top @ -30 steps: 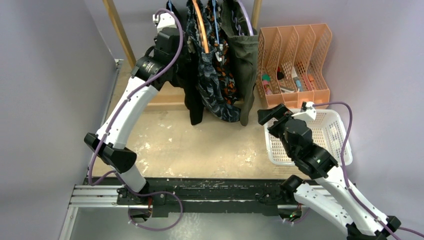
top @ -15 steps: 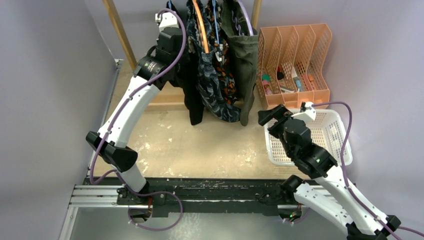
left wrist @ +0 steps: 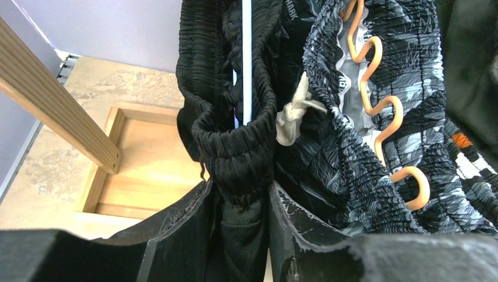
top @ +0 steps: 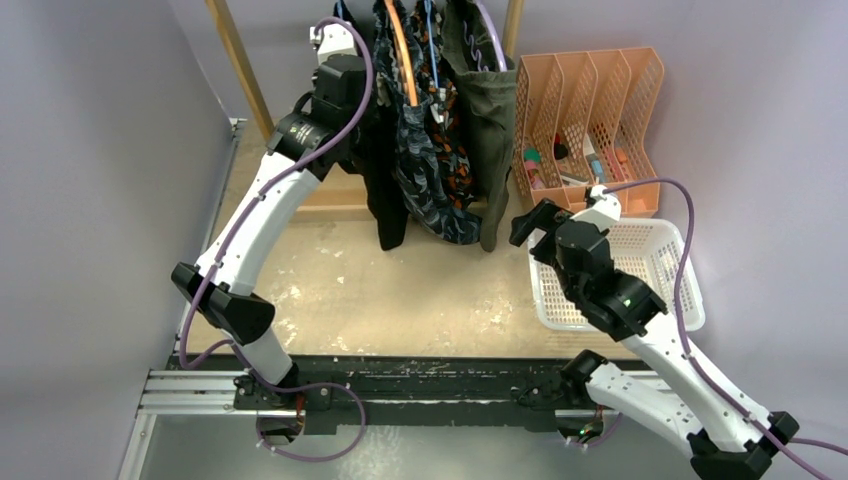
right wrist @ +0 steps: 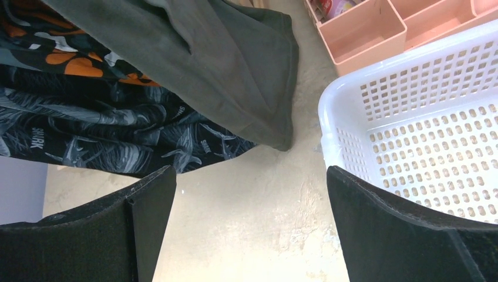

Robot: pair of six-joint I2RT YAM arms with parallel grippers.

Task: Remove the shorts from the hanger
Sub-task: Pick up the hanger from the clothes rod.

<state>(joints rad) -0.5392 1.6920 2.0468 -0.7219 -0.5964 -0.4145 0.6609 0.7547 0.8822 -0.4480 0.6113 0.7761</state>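
Several pairs of shorts hang from a rack at the back. From left to right they are plain black, navy wave-patterned, orange-blotched and olive green. My left gripper reaches up to the black pair. In the left wrist view it is partly open around the gathered waistband of the black shorts, just under a white hanger bar. An orange wavy hanger holds the patterned pair. My right gripper stands open over the tabletop, below the olive hem, with nothing between its fingers.
A white perforated basket sits at the right, beside my right gripper. Behind it stands a peach file organizer with small items. Wooden rack posts rise at the back, on a wooden base.
My right gripper has turned a little, almost in place. My left gripper kept its place at the black shorts and stays partly open around the waistband.
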